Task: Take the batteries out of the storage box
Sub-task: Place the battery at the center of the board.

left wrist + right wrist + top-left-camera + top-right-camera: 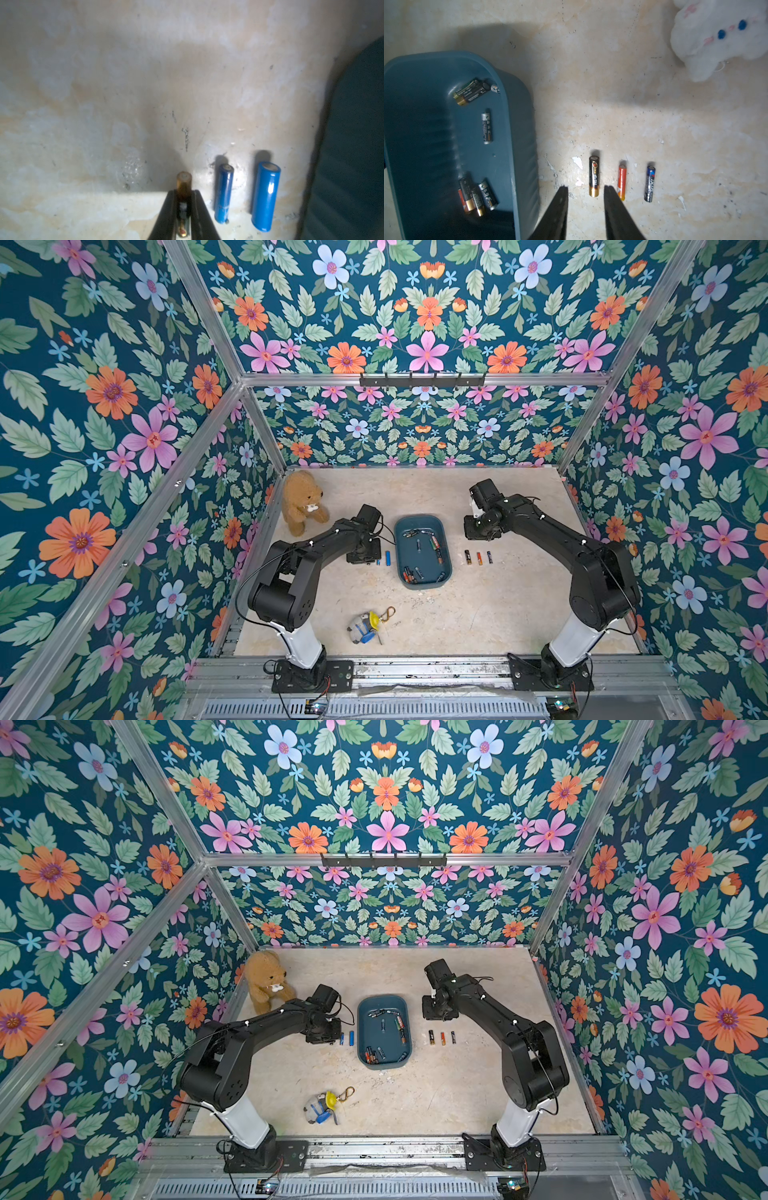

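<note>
Pinching a gold battery [183, 182] at lower centre, the closed left gripper [184, 193] holds its stiff, probably light and slippery barrel; the right gripper [586, 187] hangs part-open, empty.

The storage box [422, 585] set at the middle of the surface [478, 614], several batteries [435, 542] scattered inside it, two batteries [387, 558] laid just left of the box, three batteries [478, 558] lined up right of it, plush bear [301, 502] seated behind and left of it, small toy [365, 626] laid in front of it.
</note>
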Controlling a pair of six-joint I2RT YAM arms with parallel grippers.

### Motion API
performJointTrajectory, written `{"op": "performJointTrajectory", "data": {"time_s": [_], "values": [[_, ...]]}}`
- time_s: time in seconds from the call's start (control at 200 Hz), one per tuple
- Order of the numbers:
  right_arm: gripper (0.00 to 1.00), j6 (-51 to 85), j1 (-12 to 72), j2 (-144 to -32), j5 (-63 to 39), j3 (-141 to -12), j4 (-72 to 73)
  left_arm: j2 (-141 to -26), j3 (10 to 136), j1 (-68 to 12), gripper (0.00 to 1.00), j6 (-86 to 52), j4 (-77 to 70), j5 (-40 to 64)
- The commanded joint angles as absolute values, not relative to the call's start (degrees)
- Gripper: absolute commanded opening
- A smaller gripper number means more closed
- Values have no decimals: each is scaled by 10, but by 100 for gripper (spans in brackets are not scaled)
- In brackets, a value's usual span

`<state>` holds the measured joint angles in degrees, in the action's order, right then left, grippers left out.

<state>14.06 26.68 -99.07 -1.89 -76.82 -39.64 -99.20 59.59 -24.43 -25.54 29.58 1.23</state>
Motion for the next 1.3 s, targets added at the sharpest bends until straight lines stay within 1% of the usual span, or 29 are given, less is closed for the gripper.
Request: {"op": "performJointTrajectory", "data": {"time_s": [0.0,0.69,1.295], "values": [[35,148,269,-995,-13,-775,-404,-996,599,-243,17,-246,294,8],[35,151,271,-994,-13,-773,-402,-1024,616,-242,18,-240,291,14],[35,151,272,-994,-11,-772,-403,-1007,592,-242,19,-248,286,16]]}}
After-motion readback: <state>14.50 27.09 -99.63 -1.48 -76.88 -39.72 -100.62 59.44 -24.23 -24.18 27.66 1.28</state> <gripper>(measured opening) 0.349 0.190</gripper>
